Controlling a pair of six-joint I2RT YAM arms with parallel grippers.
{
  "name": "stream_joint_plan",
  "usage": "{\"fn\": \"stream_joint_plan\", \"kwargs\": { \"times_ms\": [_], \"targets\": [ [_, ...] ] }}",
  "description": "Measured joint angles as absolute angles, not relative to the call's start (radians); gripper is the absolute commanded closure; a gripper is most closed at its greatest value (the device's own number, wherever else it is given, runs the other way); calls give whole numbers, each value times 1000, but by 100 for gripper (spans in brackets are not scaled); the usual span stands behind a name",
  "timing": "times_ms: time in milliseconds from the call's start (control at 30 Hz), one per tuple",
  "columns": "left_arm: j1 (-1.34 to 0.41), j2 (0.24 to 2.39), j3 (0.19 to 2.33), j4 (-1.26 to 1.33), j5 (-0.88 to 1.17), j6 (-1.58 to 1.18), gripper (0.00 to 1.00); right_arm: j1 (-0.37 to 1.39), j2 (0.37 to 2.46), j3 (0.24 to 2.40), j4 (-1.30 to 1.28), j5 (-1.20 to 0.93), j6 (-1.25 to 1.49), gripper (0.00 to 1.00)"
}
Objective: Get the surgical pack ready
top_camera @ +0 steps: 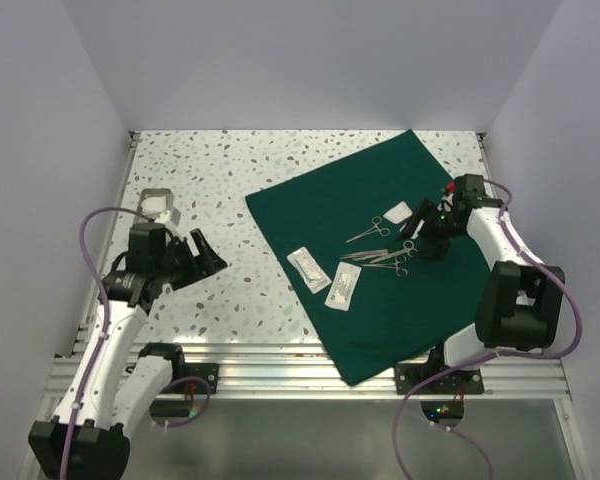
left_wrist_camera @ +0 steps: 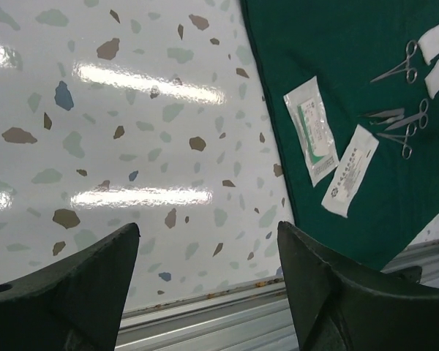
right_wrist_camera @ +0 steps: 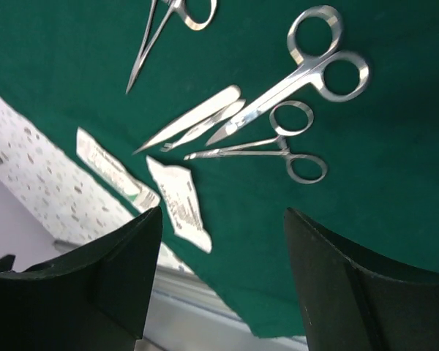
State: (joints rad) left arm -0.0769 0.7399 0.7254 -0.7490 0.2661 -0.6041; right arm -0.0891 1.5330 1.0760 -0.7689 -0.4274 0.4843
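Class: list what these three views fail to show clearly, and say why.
- Packets: print too small to read, top view.
- Forceps: handles cut off by the top edge, right wrist view.
- White pad: cut off by the right edge, left wrist view.
- Drape: part hidden beneath the right arm, top view.

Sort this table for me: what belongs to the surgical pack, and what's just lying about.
Job:
dark green cloth drape
silver steel scissors
silver forceps
two white flat packets
white gauze pads
small steel tray

Lying about:
speckled white tabletop
purple cables on the arms
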Motion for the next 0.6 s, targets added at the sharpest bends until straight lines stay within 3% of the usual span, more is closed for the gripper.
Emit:
{"fn": "stream_joint_plan", "kwargs": {
  "times_ms": [367,600],
  "targets": [
    [-240,876,727,-733,323,-494,18,-181,1588,1049,-615,-394,470,33],
    [-289,931,741,-735,341,-477,18,-202,1742,1056,-477,-392,491,43]
  ]
}}
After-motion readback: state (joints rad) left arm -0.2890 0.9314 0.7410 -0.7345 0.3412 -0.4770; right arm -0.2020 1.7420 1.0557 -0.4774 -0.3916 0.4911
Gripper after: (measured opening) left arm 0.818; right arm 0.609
